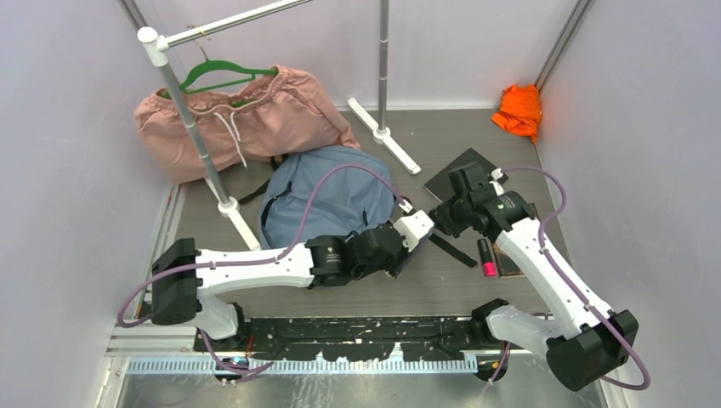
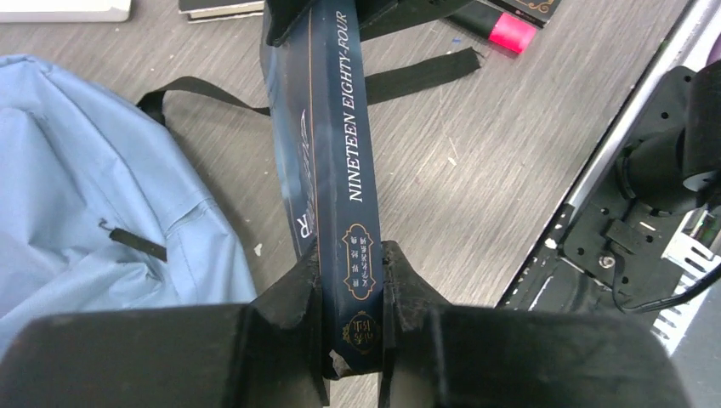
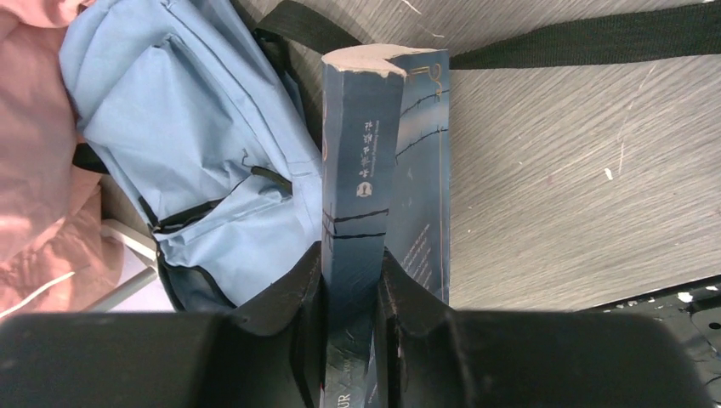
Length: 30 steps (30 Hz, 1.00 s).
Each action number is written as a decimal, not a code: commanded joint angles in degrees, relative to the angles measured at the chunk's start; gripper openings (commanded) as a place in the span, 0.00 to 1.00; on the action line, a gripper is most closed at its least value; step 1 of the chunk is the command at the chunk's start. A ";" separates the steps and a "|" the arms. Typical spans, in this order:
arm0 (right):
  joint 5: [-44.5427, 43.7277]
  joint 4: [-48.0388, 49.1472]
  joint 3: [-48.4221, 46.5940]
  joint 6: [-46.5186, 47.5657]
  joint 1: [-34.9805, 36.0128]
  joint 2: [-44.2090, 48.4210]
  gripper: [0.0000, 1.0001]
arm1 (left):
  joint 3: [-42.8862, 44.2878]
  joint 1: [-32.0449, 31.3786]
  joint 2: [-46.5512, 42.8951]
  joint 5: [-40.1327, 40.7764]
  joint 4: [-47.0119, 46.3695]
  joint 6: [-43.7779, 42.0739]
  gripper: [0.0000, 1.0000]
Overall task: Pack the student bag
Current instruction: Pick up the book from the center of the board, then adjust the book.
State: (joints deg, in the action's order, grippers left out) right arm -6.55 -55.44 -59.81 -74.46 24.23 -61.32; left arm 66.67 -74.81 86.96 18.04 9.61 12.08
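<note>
The dusty-blue student bag (image 1: 327,195) lies flat at the table's middle, its black strap (image 1: 452,251) trailing to the right. It also shows in the left wrist view (image 2: 85,195) and the right wrist view (image 3: 195,144). A dark blue book, "Nineteen Eighty-Four" (image 2: 340,127), is held above the table just right of the bag. My left gripper (image 2: 350,255) is shut on one end of it. My right gripper (image 3: 350,259) is shut on the other end of the same book (image 3: 361,153). In the top view the left gripper (image 1: 406,238) and the right gripper (image 1: 440,218) meet, mostly hiding the book.
A pink drawstring garment (image 1: 238,119) on a green hanger hangs from a rack whose foot (image 1: 231,206) stands left of the bag. A second post foot (image 1: 384,134) stands behind it. An orange cloth (image 1: 520,109), a dark book (image 1: 463,166) and a pink-capped marker (image 1: 487,257) lie to the right.
</note>
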 commanded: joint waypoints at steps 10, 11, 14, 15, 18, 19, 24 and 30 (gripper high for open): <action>7.25 12.04 0.62 18.52 0.23 16.86 0.90 | -5.83 2.24 -17.11 -3.63 0.55 -11.27 0.00; 3.37 10.20 -2.30 21.42 0.21 17.42 0.91 | -7.18 2.67 -19.55 -4.79 0.64 -14.03 0.00; -5.32 1.10 -10.55 27.66 0.23 16.92 0.94 | -14.57 3.69 -27.94 -9.12 -3.30 -22.89 0.00; -6.79 -0.83 -12.47 28.92 0.29 16.33 0.96 | -17.30 3.91 -30.69 -10.27 -5.28 -26.02 0.00; -6.35 -5.00 -16.18 31.15 0.09 13.75 1.00 | -22.82 4.33 -38.22 -11.55 -8.42 -32.35 0.00; -4.04 -5.30 -16.40 31.36 -0.01 12.87 1.00 | -23.73 4.48 -40.19 -11.95 -8.14 -33.89 0.00; 19.90 1.75 -13.20 28.96 -3.54 10.87 1.00 | -23.46 4.82 -47.15 -16.63 -1.82 -38.71 0.00; 45.20 10.16 -10.19 27.72 -8.90 7.53 1.00 | -20.94 4.91 -53.73 -29.07 10.31 -40.26 0.00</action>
State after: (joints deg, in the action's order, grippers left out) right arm 17.52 -53.45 -71.02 -46.92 16.91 -52.80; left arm 40.95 -70.08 38.02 -0.03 18.33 -24.71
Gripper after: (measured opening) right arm 0.996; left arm 0.206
